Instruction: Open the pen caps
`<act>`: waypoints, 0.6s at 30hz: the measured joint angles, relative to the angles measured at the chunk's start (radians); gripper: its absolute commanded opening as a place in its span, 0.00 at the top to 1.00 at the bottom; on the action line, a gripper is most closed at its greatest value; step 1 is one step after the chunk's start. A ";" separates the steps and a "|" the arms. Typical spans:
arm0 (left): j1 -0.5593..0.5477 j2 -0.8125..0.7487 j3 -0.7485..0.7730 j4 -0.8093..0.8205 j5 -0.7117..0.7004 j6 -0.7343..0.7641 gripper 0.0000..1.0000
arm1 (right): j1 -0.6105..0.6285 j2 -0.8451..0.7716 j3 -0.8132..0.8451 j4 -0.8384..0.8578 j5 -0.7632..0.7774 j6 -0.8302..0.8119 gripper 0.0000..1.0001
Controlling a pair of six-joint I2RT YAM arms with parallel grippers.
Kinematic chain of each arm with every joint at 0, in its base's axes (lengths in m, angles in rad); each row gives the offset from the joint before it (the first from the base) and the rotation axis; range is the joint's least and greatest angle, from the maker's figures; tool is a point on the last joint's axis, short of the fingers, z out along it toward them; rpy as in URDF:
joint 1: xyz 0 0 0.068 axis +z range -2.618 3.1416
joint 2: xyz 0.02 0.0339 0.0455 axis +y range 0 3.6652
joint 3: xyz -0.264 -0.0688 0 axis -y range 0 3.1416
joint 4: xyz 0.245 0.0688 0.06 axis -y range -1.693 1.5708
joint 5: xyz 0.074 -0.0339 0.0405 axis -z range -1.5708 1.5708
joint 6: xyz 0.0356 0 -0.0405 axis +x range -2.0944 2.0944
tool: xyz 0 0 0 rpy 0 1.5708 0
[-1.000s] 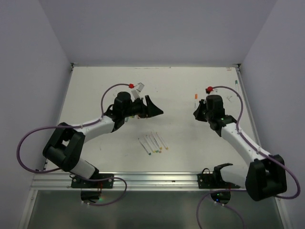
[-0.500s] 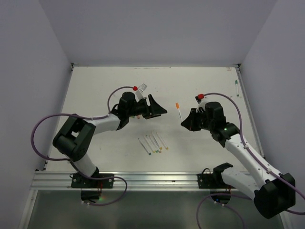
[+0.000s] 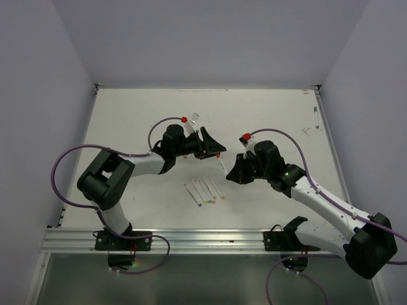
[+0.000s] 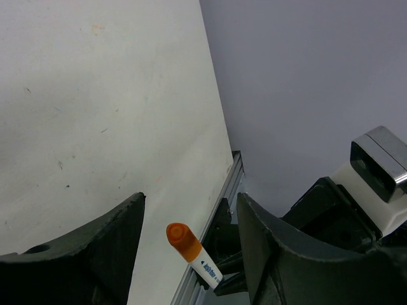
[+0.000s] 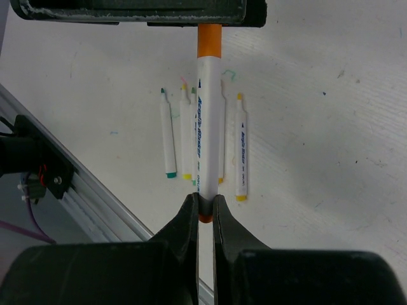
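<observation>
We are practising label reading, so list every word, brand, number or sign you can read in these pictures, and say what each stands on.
No text can be read with certainty.
On the orange-capped pen in the right gripper: blue print along the white barrel, too blurred to read.
On the pens lying on the table: small dark print on the barrels, too small to read.
No other writing shows.

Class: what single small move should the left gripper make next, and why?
Probably close the left gripper on the orange cap: it sits between the open jaws, while the right gripper grips the pen by its other end.
</observation>
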 measured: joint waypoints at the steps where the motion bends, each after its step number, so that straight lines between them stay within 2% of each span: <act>1: 0.000 0.002 0.000 0.000 0.000 -0.002 0.41 | 0.008 0.002 0.000 0.005 0.006 0.004 1.00; 9: 0.000 0.002 -0.002 0.031 0.007 -0.010 0.57 | 0.019 0.023 0.000 0.045 0.044 0.024 1.00; 13: 0.000 0.002 -0.005 0.039 0.007 -0.010 0.62 | 0.024 0.029 0.000 0.053 0.061 0.028 1.00; 16: 0.000 0.002 -0.008 0.043 0.007 -0.018 0.72 | 0.025 0.029 0.000 0.062 0.068 0.034 1.00; 18: 0.000 0.002 -0.008 0.045 0.007 -0.023 0.86 | 0.027 0.030 0.000 0.066 0.069 0.037 1.00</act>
